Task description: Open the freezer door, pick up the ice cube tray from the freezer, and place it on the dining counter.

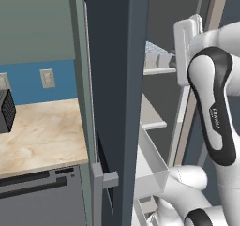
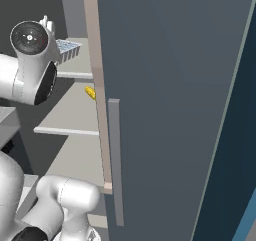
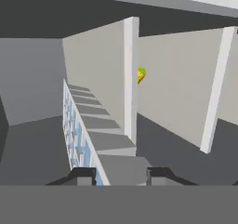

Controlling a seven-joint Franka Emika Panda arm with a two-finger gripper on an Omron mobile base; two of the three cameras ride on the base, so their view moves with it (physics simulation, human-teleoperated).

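Kitchen walls of grey-green and a blue backsplash (image 1: 33, 82) are being seen at the left of the left base view, above a beige worktop (image 1: 42, 131) with grey fronts below it. Beside the worktop, the freezer door (image 1: 112, 79) is being held wide open, edge-on to that camera, with a grey bar handle (image 1: 101, 180) low down on it. From the right base view, a plain slate-blue door (image 2: 170, 100) with a long grey handle (image 2: 115, 160) is being seen beside the open compartment. Inside the freezer (image 2: 70, 115), light grey shelves are being shown, one above the other.

On the upper shelf, the ice cube tray (image 2: 67, 48) is being gripped at its near end by the gripper (image 3: 121, 175). In the hand view, the two dark fingertips (image 3: 83, 175) are being closed on either side of the tray, whose pale blue cells run away from the camera. The tray is being seen on the same shelf in the left base view too (image 1: 152, 49), just in front of the white hand.

On the shelf below, a small yellow item (image 2: 90, 92) is lying near the shelf's right edge, well apart from the tray.
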